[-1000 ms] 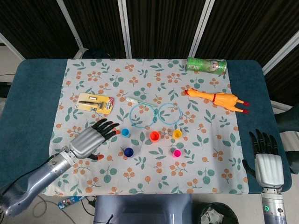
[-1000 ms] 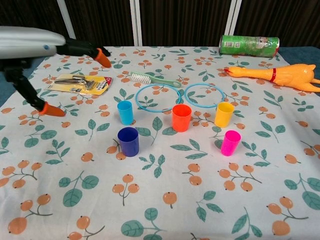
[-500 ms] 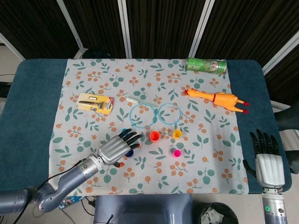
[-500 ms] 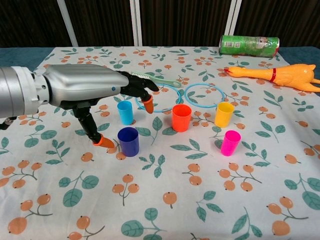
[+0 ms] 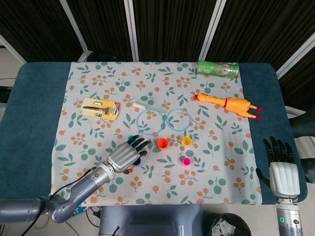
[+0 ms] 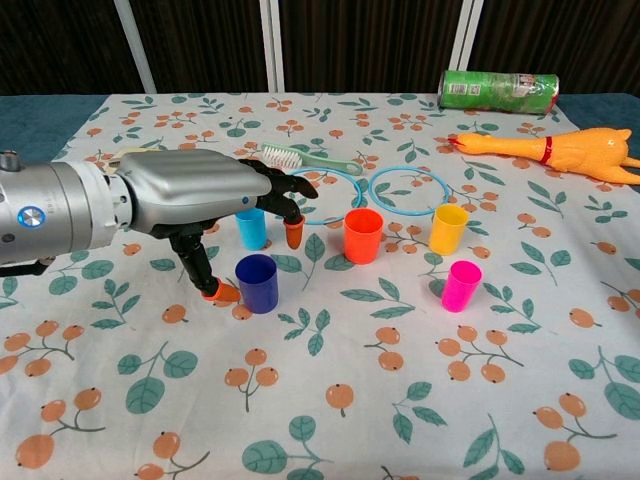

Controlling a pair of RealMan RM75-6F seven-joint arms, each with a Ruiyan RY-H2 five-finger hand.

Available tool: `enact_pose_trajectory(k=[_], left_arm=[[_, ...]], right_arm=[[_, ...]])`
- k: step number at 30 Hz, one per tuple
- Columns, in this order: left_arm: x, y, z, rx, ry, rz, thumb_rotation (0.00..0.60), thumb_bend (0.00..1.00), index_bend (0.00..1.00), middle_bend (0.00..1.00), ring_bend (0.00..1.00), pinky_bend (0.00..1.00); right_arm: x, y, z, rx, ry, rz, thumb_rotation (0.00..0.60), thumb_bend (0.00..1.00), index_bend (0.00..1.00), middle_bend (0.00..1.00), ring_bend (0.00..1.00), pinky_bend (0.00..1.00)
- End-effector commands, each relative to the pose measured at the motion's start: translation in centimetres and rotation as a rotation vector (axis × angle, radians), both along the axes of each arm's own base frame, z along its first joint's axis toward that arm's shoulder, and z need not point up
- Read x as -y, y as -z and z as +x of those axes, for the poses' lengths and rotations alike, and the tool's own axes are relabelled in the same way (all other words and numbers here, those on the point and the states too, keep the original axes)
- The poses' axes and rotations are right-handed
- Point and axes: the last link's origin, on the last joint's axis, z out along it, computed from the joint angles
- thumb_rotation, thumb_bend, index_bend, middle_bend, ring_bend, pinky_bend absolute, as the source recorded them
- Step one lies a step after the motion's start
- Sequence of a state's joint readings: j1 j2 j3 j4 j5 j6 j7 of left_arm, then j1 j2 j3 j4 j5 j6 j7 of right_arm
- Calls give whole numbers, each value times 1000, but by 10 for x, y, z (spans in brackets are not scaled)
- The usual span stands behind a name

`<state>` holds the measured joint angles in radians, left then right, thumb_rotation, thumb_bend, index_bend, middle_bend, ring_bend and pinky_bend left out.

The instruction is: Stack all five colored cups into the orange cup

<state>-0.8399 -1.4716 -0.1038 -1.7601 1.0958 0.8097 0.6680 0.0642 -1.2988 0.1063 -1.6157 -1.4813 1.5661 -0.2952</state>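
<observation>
Left hand (image 6: 205, 195) hovers over the dark blue cup (image 6: 257, 283) and light blue cup (image 6: 251, 228), fingers spread wide, holding nothing; thumb tip just beside the dark blue cup's left wall – contact unclear. Orange cup (image 6: 363, 235) stands upright mid-desk, just right of the fingertips, with the yellow cup (image 6: 448, 228) to its right and the pink cup (image 6: 461, 285) nearer the robot's side of the yellow one. All cups upright and apart, none stacked.

Around them: two blue rings (image 5: 163, 120) just behind the cups, a hairbrush (image 6: 309, 158), a carded tool pack (image 5: 101, 108) on the left of the floral cloth (image 5: 221, 172), a rubber chicken (image 5: 229, 104) and a green can (image 5: 217, 68) lying on its side far right.

Right hand (image 5: 281, 164) rests at the desk's right edge, fingers apart, empty.

Versus half a second ago – left hand has dropped lower and drawn slightly back toward the dark blue cup; cups unmoved.
</observation>
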Motion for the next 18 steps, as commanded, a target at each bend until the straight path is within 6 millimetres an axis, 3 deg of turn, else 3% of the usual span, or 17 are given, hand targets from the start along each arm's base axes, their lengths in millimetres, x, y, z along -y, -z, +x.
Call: enact_pose_trajectory(k=[1,18], left_arm=[[-1,4,-1,-16,-1,4,600,184,354,0,0,0],[-6,14,-5,-47,-16,15,600,215,400,0,0,0]], right_arm=[[0,0,0,0,0,1,600,327,0,0,0,63],[0,0,-1,1,4,1,600,326,0,0,0,63]])
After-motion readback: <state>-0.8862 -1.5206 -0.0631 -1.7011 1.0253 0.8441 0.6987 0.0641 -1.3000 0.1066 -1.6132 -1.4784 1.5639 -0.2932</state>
